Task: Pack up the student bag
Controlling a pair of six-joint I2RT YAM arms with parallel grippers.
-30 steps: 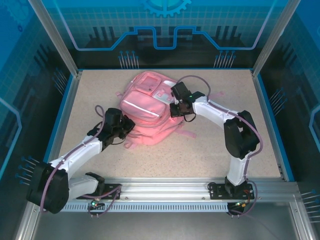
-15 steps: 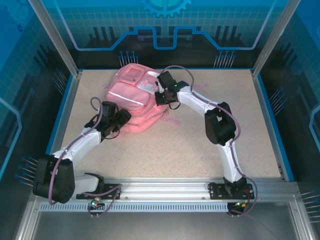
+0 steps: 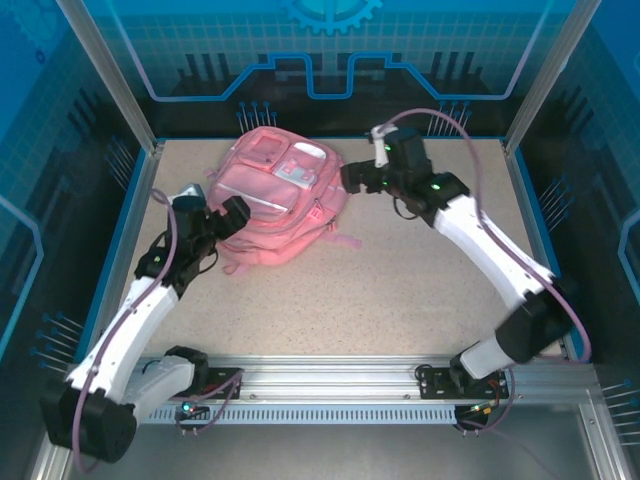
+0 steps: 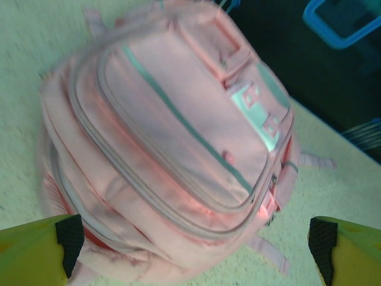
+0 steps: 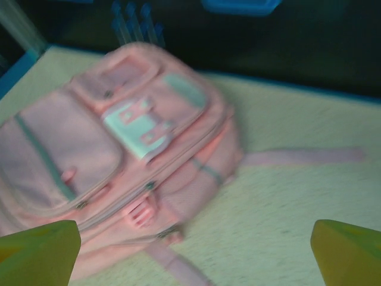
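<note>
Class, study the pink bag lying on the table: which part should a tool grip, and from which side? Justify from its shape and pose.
Probably the small loop on the bag's right edge, reached from the right by the right tool. It stands proud of the fabric, whereas the strap lies flat on the table and the body looks too broad to pinch.

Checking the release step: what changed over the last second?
The pink soft fabric backpack slid toward the far left corner. The left pincer and right pincer both let go; they are now open and backed off, and the right arm has swung right. The backpack stays flat, front pockets up, on the speckled table.
</note>
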